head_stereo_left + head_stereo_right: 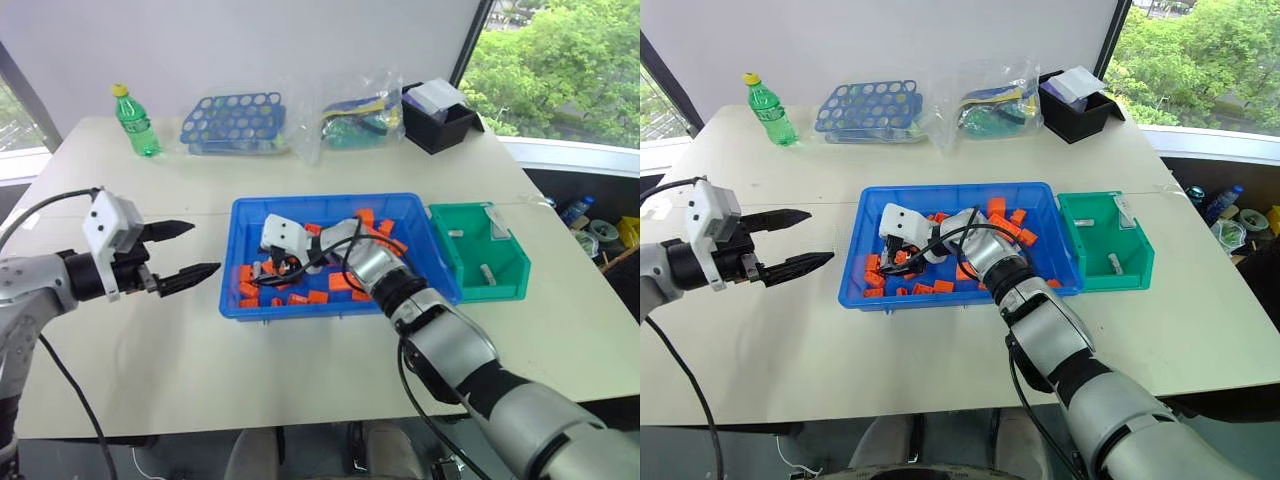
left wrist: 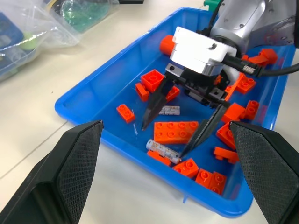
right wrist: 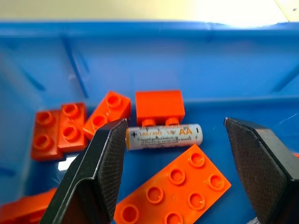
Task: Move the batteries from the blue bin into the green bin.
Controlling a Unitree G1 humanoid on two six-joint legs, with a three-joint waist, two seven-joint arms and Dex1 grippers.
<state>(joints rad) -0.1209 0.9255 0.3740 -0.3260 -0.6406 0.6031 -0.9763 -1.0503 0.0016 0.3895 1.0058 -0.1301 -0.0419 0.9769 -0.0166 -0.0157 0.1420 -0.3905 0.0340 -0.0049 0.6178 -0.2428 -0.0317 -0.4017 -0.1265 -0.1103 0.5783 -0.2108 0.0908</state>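
The blue bin (image 1: 243, 210) sits mid-table, holding several orange bricks (image 1: 340, 281) and two batteries. One battery (image 3: 164, 136) lies between orange bricks, straight ahead of my right gripper (image 3: 175, 123). That gripper is open and empty, reaching low into the bin's left half (image 1: 272, 270). The second battery (image 2: 162, 150) lies by my right gripper's fingers. The green bin (image 1: 512, 262) touches the blue bin's right side, with two batteries (image 1: 487, 270) inside. My left gripper (image 1: 203, 248) hovers open and empty over the table, just left of the blue bin.
Along the table's far edge stand a green bottle (image 1: 135, 120), a blue rack with round holes (image 1: 235, 122), a clear plastic bag (image 1: 350, 115) and a black box (image 1: 438, 118). Bare tabletop lies in front of both bins.
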